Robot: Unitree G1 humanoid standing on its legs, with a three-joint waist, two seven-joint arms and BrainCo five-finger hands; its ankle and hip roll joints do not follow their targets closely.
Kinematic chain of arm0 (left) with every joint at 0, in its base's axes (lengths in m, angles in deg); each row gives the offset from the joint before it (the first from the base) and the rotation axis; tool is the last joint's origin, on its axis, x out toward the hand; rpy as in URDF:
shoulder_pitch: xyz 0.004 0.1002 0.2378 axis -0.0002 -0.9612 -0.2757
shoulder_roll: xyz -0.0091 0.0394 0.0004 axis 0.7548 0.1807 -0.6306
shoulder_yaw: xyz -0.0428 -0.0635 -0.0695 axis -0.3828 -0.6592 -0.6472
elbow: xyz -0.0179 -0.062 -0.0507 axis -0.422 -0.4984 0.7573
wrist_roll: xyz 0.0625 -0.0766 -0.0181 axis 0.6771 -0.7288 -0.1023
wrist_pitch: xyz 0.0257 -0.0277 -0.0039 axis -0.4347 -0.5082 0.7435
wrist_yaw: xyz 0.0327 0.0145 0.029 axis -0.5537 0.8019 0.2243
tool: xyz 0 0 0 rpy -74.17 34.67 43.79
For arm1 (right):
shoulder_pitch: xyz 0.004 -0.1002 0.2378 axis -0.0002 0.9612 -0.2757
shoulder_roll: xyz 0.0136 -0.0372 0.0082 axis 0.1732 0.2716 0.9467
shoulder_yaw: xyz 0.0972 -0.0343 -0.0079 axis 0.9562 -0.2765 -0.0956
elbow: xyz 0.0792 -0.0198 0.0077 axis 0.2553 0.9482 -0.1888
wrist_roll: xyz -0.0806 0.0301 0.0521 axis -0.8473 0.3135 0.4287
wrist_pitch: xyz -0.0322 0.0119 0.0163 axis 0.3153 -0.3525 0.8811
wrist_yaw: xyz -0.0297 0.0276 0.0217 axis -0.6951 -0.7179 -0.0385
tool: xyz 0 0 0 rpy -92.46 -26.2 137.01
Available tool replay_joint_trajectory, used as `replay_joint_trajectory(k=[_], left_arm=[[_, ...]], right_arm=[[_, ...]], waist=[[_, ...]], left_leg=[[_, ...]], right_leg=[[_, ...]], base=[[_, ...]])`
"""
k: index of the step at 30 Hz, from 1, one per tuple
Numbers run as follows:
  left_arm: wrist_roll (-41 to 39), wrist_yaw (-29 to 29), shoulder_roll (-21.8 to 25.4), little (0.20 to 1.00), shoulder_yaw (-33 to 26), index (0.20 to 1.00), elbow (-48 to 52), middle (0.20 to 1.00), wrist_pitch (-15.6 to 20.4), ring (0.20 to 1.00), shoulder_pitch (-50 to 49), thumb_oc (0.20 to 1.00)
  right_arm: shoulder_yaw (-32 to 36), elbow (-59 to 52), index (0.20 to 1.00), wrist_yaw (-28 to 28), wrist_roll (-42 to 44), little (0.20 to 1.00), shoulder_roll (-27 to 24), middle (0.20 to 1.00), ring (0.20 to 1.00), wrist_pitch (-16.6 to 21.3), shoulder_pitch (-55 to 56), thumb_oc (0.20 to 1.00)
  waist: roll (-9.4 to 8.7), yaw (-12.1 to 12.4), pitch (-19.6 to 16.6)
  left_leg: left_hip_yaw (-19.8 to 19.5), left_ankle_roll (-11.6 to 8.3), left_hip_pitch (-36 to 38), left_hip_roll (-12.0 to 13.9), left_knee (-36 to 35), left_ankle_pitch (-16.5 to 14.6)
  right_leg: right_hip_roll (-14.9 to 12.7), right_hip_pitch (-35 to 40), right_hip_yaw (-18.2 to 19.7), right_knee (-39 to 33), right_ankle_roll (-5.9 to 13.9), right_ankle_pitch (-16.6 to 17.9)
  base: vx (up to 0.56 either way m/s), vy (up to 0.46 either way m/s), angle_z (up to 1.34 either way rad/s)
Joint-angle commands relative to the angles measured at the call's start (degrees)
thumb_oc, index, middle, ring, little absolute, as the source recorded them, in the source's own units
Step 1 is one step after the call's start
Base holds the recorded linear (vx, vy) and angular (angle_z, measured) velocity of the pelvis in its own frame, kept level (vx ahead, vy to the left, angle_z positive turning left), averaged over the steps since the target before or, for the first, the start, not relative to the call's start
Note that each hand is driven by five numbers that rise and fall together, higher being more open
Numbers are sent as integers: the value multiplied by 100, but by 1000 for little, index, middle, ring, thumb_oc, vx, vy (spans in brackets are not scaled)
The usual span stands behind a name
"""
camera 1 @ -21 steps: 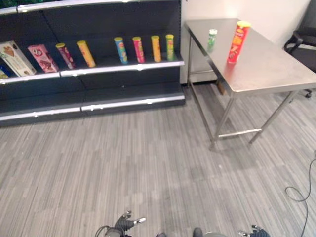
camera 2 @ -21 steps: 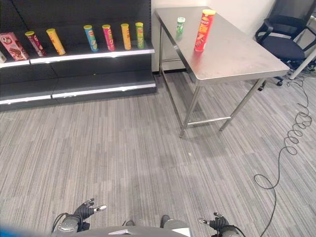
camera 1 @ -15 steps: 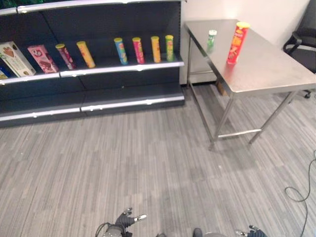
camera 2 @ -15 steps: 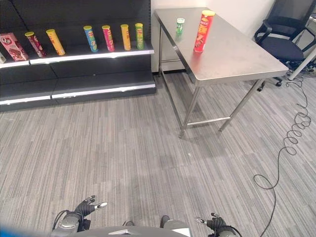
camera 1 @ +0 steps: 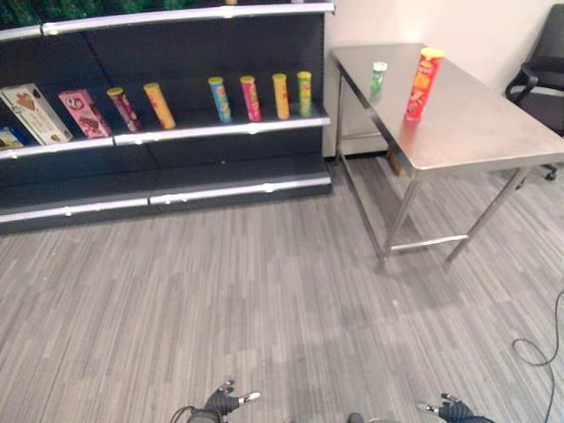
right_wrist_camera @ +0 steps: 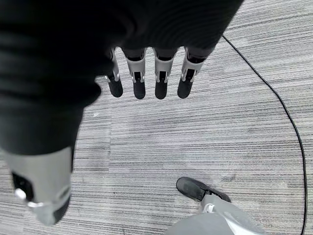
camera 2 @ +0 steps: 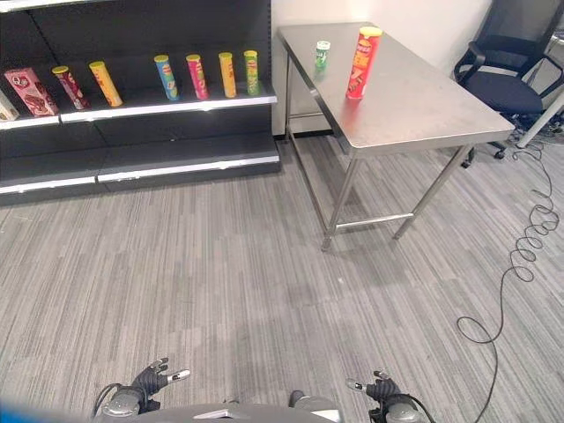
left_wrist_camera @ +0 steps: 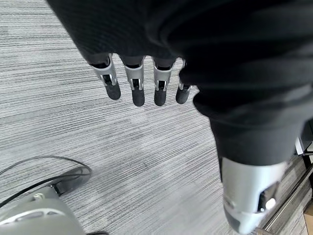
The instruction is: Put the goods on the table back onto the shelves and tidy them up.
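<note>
My left hand (left_wrist_camera: 142,81) hangs low at my side over the grey striped floor (camera 1: 264,300), fingers straight and relaxed, holding nothing. My right hand (right_wrist_camera: 146,78) hangs likewise on the other side, fingers straight and slightly apart, empty.

The goods to be returned stand on the steel table (camera 1: 476,123) ahead and to my right, well apart from both hands. A tall red can (camera 1: 423,84) with a yellow lid stands upright near the table's middle. A small green can (camera 1: 378,77) stands upright just beyond it, closer to the table's left edge. The two cans are near each other but not touching.

The dark shelves (camera 1: 176,185) stand to the left of the table, against the wall. On the middle shelf four upright cans stand in a row at the right end: blue (camera 1: 218,98), pink (camera 1: 250,97), orange (camera 1: 280,95) and green (camera 1: 304,93). Further left, a maroon can (camera 1: 122,108) and a yellow can (camera 1: 159,105) lean tilted. Left of these a pink box (camera 1: 83,113) and a pale box (camera 1: 35,113) lean as well.

A black office chair (camera 2: 498,75) stands beyond the table's right side.
</note>
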Motion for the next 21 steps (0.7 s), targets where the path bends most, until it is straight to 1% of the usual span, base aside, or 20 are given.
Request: replay_joint_trajectory(k=[1,8,10,15,18,19,20,21], left_arm=[[-43,78,46,1000,88,1000,-165,1000,44,1000,343,1000],[1,97,25,1000,73,1000,-317,1000,27,1000,316,1000],[139,155,33,1000,106,1000,-396,1000,30,1000,310,1000],[127,173,37,1000,92,1000,-380,1000,37,1000,277,1000],[37,163,40,1000,84,1000,-336,1000,44,1000,295,1000],[-4,164,58,1000,72,1000,-288,1000,51,1000,307,1000],[-68,147,85,1000,57,1000,-229,1000,51,1000,347,1000],[-68,147,86,1000,57,1000,-229,1000,50,1000,348,1000]], right_arm=[[-210,94,1000,-34,121,1000,-121,1000,1000,90,-263,1000],[-274,127,1000,-33,54,1000,-134,1000,1000,86,-309,1000],[-313,137,1000,-46,-10,1000,-143,1000,1000,84,-324,1000],[-352,188,1000,-38,-76,1000,-169,1000,1000,54,-409,1000],[-342,221,1000,-40,-80,1000,-202,1000,1000,22,-479,1000],[-335,232,1000,-32,-83,1000,-218,1000,1000,8,-517,1000],[-318,255,1000,-19,-79,1000,-222,1000,1000,2,-572,1000],[-317,256,1000,-18,-79,1000,-222,1000,1000,2,-573,1000]], waist=[[-103,-4,53],[-110,35,48],[-107,52,53],[-100,125,73],[-96,170,90],[-91,196,103],[-74,222,159],[-79,231,148]], left_leg=[[218,-456,-101,428,216,-160],[181,-441,-111,399,201,-164],[177,-431,-116,386,198,-165],[86,-360,-171,327,249,-232],[-10,-295,-270,233,321,-284],[-41,-226,-325,165,366,-339],[-76,-119,-388,94,438,-425],[-67,-115,-404,87,444,-428]], right_leg=[[-610,-38,-81,366,612,-808],[-611,-24,-102,381,607,-823],[-629,-38,-115,394,622,-811],[-679,-135,-57,432,665,-769],[-752,-253,-7,515,711,-730],[-824,-392,23,721,758,-731],[-945,-679,80,1282,821,-783],[-955,-713,94,1318,824,-800]], base=[[0,0,0],[0,0,0],[0,0,0],[-1,17,-1],[5,92,-4],[-4,203,-8],[-5,173,-10],[-8,167,-15]])
